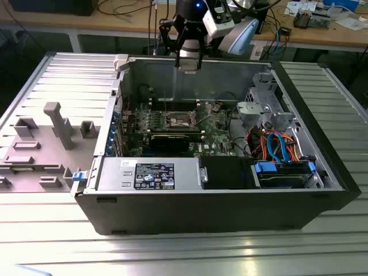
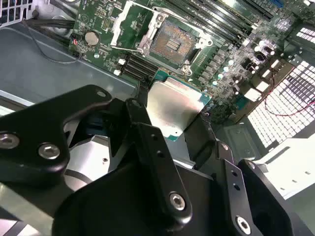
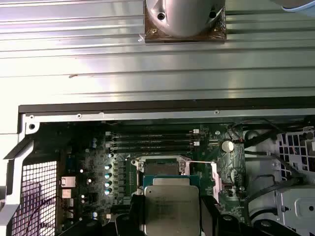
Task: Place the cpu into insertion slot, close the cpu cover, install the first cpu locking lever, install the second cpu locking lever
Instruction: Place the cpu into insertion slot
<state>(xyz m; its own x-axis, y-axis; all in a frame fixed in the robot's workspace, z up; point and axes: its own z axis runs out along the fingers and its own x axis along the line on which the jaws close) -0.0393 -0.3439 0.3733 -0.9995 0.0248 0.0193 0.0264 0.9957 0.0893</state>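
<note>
Robotics lab or electronics workshop, to judge by the setup. Open desktop computer case [image 1: 218, 207] laid on its side across a ribbed metal table [image 1: 172, 256], green motherboard [image 1: 215, 123] and bundled blue and orange wiring [image 1: 276, 146] bared to view. Grey moulded fixtures [image 1: 57, 123] set out at the exterior view's left. Robot arm [image 1: 238, 31] hanging over the case at top centre. Behind, along the upper edge, wooden workbenches [image 1: 339, 35] strewn with loose cables [image 1: 123, 8] and small gear. Seen from the arm in the first wrist view: circuit board close up, memory slots [image 3: 152, 140], capacitors [image 3: 107, 174], bare chassis metal.
</note>
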